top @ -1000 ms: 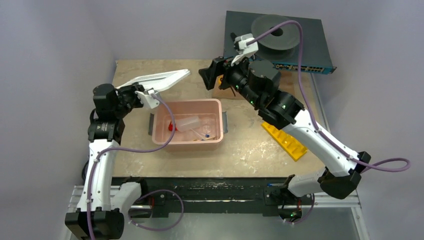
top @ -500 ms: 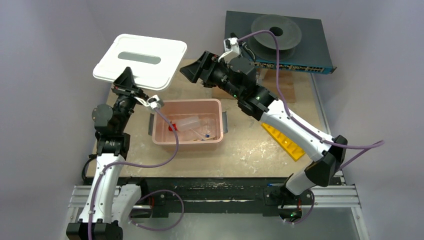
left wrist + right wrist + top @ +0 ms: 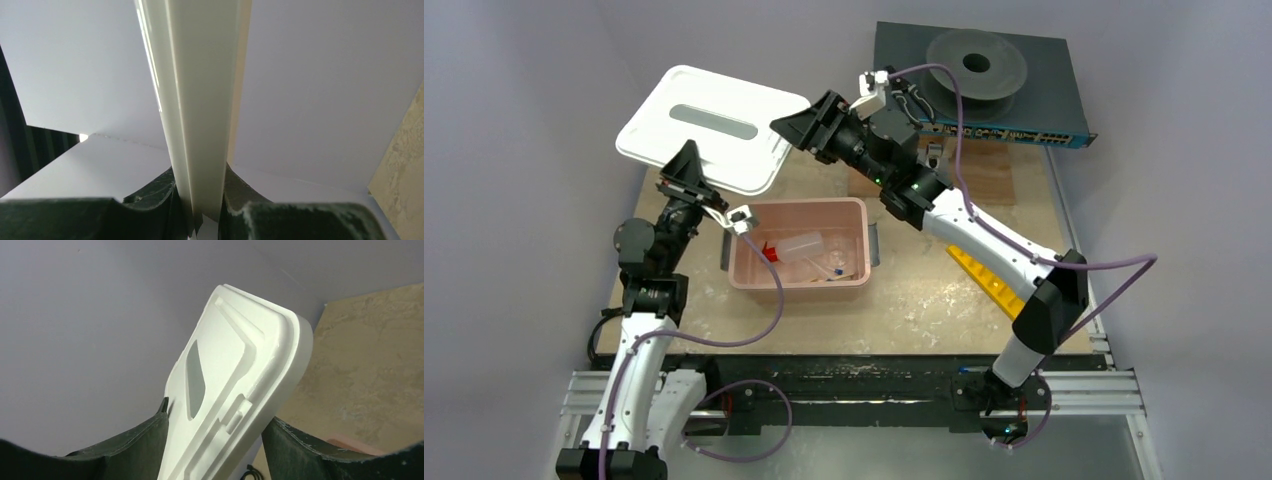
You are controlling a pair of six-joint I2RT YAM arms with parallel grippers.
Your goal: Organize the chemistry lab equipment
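A white lid (image 3: 714, 125) is held up in the air over the table's far left corner. My left gripper (image 3: 686, 165) is shut on its near edge; the left wrist view shows the lid's rim (image 3: 200, 100) pinched between the jaws (image 3: 200, 200). My right gripper (image 3: 789, 125) is open, its jaws straddling the lid's right corner (image 3: 235, 380). The pink bin (image 3: 799, 285) holds the squeeze bottle (image 3: 802, 246) with its red nozzle, clear blue-tipped tubes (image 3: 832, 268) and wooden sticks (image 3: 852, 275). The yellow rack (image 3: 989, 280) lies on the table at the right, partly under my right arm.
A black network switch (image 3: 1044, 100) with a dark spool (image 3: 976, 62) on it stands at the back right. A wooden block (image 3: 994, 175) lies in front of it. The bin has grey handles at both ends.
My left gripper has lifted the lid a little higher over the table, its top now facing the camera. My right gripper has moved left to the lid's right corner.
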